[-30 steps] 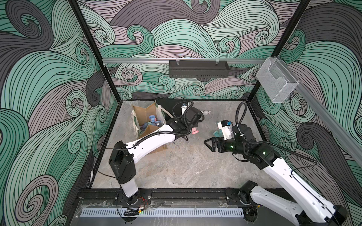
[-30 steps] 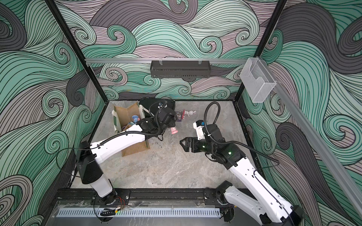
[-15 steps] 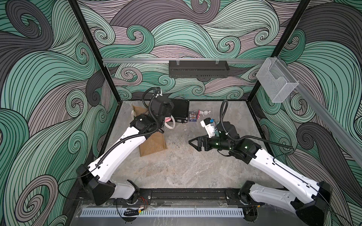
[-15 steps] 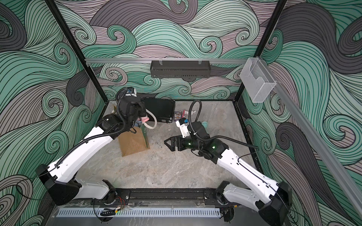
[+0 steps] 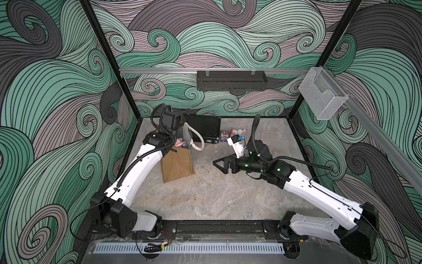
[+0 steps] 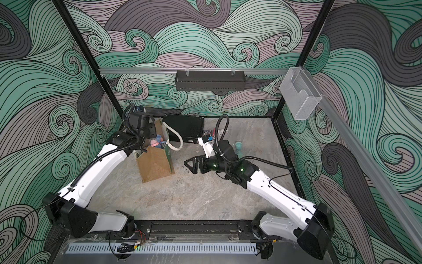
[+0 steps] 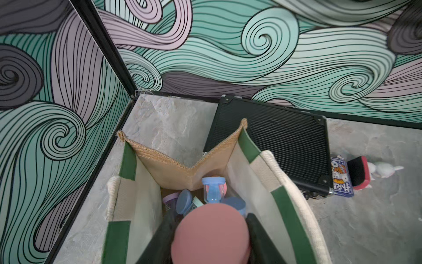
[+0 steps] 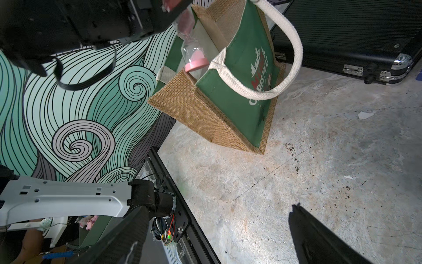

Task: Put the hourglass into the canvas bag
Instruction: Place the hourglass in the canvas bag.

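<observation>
While the left hand point(image 7: 209, 230) grips the hourglass point(image 8: 196, 64) over the "CHRISTMAS" canvas bag point(image 8: 228, 102), right hand point(image 8: 219, 233) gapes.

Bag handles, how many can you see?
2. The looped handle hangs off the lettered green side of the bag; the flat handle lies against the opposite side, nearer the wall. None looks hidden.

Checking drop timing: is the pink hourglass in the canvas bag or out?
Out: left gripper jaws clamp the hourglass over the canvas bag mouth, lower cap about level with its rim.
</observation>
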